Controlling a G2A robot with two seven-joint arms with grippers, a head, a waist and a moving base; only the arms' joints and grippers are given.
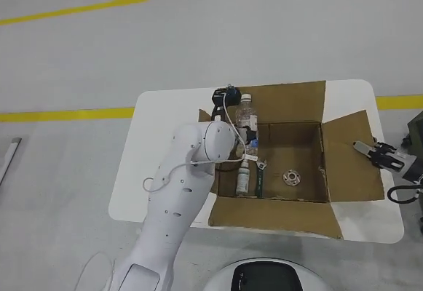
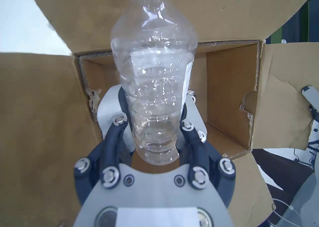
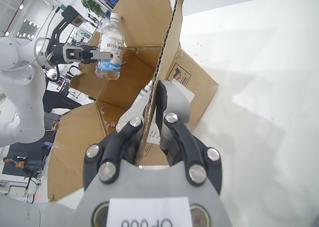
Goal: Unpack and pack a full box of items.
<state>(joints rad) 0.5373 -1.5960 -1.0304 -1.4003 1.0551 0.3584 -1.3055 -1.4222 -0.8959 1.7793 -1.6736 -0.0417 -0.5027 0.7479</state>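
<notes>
- bottle (image 3: 111, 33), upper left: label (image 3: 109, 62) with a percentage figure and characters.
- box (image 3: 199, 88), centre: black handling pictogram (image 3: 177, 69).
- right gripper (image 3: 154, 108), bottom edge: white tag (image 3: 149, 211) with upside-down characters.

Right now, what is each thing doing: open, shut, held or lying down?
cardboard box, open.
clear bottle, held above box.
left hand, shut on clear bottle.
right hand, shut on box flap.
small bottle, lying in box.
wrench, lying in box.
round metal part, lying in box.

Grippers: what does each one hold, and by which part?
The left gripper holds the bottle by its lower body. The right gripper pinches the box flap at its outer edge.
</notes>
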